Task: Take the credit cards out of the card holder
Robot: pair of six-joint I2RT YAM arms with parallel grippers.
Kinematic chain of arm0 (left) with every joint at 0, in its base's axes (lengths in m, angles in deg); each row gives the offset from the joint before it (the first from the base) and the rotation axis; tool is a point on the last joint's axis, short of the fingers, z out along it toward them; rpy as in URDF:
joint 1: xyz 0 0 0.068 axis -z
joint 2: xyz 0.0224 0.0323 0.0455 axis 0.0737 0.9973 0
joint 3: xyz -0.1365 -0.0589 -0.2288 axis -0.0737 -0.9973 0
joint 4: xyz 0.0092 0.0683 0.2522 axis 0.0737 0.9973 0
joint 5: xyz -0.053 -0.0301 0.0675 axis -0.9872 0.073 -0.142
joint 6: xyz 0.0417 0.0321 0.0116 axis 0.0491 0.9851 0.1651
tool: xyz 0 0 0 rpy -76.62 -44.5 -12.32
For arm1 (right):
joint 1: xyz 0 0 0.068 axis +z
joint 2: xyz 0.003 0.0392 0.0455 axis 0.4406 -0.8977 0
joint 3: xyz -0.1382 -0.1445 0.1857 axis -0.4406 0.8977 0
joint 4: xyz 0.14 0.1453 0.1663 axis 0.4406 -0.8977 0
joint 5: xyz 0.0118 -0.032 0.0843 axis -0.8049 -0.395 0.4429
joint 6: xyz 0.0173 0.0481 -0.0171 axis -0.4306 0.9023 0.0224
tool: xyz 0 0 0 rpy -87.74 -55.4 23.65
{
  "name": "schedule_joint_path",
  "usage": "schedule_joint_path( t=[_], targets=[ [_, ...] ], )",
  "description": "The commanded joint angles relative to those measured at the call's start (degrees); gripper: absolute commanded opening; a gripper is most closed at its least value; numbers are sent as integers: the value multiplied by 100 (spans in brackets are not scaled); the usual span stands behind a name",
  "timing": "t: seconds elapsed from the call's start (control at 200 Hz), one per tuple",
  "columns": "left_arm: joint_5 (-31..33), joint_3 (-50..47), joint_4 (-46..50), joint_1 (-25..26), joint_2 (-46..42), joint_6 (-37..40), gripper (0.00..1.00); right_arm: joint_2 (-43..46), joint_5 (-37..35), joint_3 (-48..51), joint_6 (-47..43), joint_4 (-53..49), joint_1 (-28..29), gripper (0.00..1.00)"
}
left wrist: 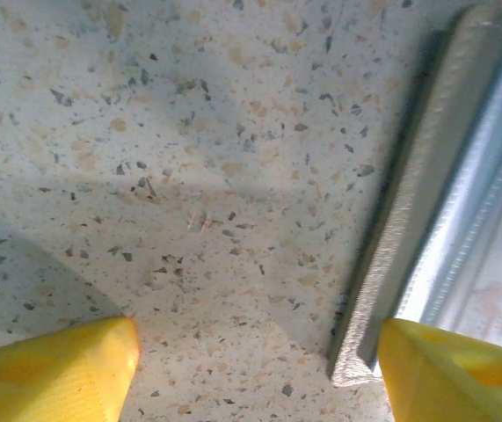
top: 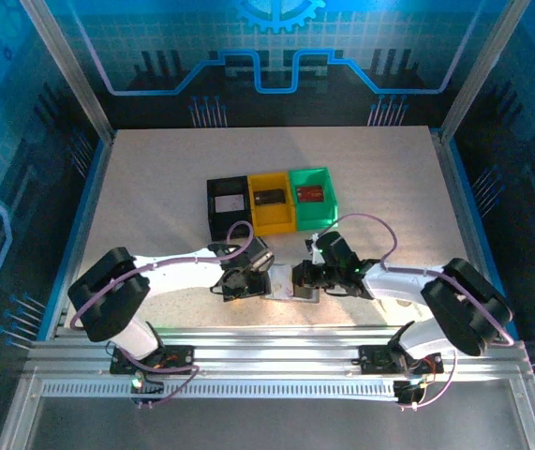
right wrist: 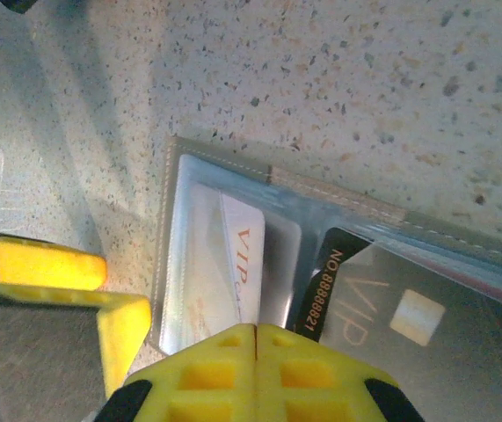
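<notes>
The card holder (top: pixel 290 281) lies open on the speckled surface (top: pixel 155 187) near the arms, between both grippers, with the black bin (top: pixel 212 208), yellow bin (top: pixel 272 226) and green bin (top: pixel 319 218) lined up just beyond it. Seen from the right wrist, a pale card (right wrist: pixel 237 264) sits in the holder's (right wrist: pixel 224 180) clear sleeve, and a dark card (right wrist: pixel 382 308) lies beside it at a slant, one end apparently poking out of its pocket. The right gripper (right wrist: pixel 255 352) hangs closed above the holder, close to that dark card's end, with nothing visibly pinched between its fingers. The left gripper (left wrist: pixel 259 369) stands open, one finger over the bare surface and the other at the holder's (left wrist: pixel 426 202) corner. Extraction looks to be mid-way, with two cards left to draw. The next move likely calls for the left gripper to pin the holder's edge while the right parts its fingers and takes the dark card by its exposed end.
</notes>
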Motion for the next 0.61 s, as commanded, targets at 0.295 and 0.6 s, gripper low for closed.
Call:
schedule_joint_path(
  t=[0.295,0.6],
  targets=[
    [-595,-157,-240,98,475,-382,73,-480,305,-348,-70,4,160,0],
    [-643,-239,-424,80,812,-468,69,-188,138,-307,-265,-308,138,0]
  ],
)
